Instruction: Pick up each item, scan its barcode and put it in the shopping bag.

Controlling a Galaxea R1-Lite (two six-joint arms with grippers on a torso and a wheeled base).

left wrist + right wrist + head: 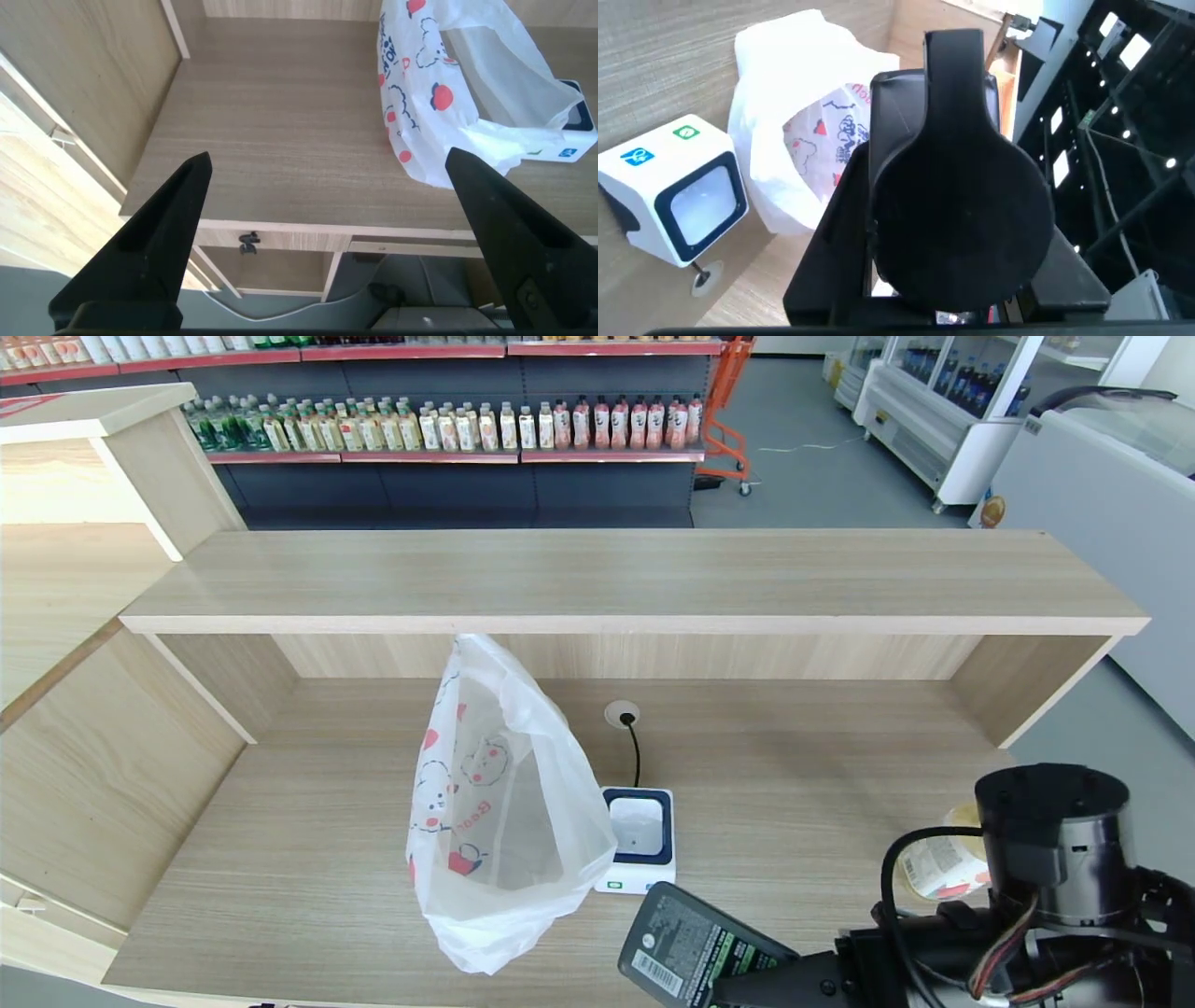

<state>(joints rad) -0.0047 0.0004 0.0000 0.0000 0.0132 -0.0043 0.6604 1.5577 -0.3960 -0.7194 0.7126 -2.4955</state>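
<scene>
A thin white shopping bag (pixel 495 812) with cartoon prints stands open on the worktop. Just right of it stands the white barcode scanner (pixel 639 835) with its dark window facing up. My right gripper (pixel 761 980) is shut on a flat dark pack (pixel 695 947), whose white barcode label faces up, near the front edge, right of the bag and in front of the scanner. In the right wrist view the dark pack (pixel 957 187) blocks the middle, with the bag (pixel 813 121) and scanner (pixel 677 201) beyond. My left gripper (pixel 327 252) is open over the counter's front left edge, left of the bag (pixel 448 93).
A labelled tub (pixel 938 868) stands on the worktop at the right, partly behind my right arm. The wooden upper ledge (pixel 635 579) overhangs the back. Side walls close in the worktop (pixel 308 840). The scanner's cable runs to a hole (pixel 622 713) in the top.
</scene>
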